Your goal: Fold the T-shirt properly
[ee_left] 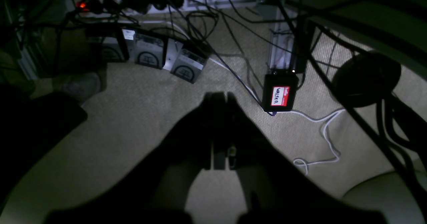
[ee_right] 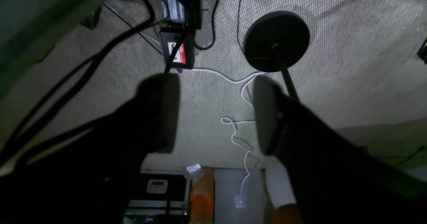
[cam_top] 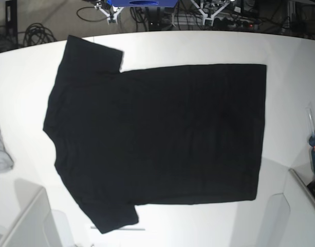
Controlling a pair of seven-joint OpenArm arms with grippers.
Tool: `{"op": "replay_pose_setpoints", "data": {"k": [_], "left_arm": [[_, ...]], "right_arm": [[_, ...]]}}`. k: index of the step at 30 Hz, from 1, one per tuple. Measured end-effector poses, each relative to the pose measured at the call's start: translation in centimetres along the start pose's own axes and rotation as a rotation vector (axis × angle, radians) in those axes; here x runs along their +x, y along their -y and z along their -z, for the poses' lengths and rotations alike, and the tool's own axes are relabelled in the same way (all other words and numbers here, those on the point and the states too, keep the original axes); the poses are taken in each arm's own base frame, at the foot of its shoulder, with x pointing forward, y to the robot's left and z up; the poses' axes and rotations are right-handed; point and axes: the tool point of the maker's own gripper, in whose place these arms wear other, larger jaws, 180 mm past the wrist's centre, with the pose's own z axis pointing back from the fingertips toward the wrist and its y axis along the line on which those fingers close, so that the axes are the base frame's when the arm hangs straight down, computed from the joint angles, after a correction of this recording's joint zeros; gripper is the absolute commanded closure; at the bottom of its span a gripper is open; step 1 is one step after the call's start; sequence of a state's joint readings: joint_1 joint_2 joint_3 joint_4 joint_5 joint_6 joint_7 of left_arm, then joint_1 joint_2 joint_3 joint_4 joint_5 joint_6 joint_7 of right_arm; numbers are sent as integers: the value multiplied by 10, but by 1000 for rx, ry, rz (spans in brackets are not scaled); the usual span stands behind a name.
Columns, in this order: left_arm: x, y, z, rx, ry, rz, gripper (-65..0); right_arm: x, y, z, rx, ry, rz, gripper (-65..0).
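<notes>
Cotton like this is light and limp: we expect the T-shirt (cam_top: pixel 162 139) to drape, sag and crease as soon as one point is lifted, and to drag on the white table (cam_top: pixel 208 46) rather than slide freely. It lies spread flat in the base view, plain black side up (no print shows), collar and sleeves toward that view's left, hem toward its right. We would pinch it at edges, a hem corner and the matching shoulder, so each fold turns over as one sheet. Neither arm is over the table; both wrist cameras look down at carpeted floor (ee_left: pixel 140 117). Our left gripper (ee_left: pixel 220 99) has its fingers closed on nothing, while our right gripper (ee_right: pixel 213 114) holds its fingers wide apart, empty.
</notes>
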State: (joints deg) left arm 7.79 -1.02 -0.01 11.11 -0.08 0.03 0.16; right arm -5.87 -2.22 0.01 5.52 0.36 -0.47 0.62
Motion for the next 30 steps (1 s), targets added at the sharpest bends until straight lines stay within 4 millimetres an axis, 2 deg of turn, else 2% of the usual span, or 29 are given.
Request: {"op": "replay_pose_setpoints", "data": {"k": [5,6,8,10,12,16,18,20,23,30], "left_arm": [[2,0,0,0,5,-1,-7],[1,0,0,0,3,0,-7],[-1,0,0,0,0,0,-7],[-2,0,0,0,-1,0,-8],[-1,0,0,0,0,0,-41],[-1,0,0,0,0,0,-199],[-2,0,0,0,-1,0,-221],[-1,0,0,0,0,0,-179],[-1,0,0,0,0,0,-10],[-2,0,0,0,-2,0,0]], "right_arm": [[-7,0,0,0,-1,1,-339],[-6,0,0,0,1,1,-314],[-4,0,0,0,5,2,-197],[-4,0,0,0,5,2,-3],[-5,0,0,0,3,5,0],[-2,0,0,0,10,5,0],[-2,0,0,0,12,5,0],[-2,0,0,0,11,5,0],[-2,1,0,-2,11,4,0],[-3,16,-1,-25,10,3,0]]}}
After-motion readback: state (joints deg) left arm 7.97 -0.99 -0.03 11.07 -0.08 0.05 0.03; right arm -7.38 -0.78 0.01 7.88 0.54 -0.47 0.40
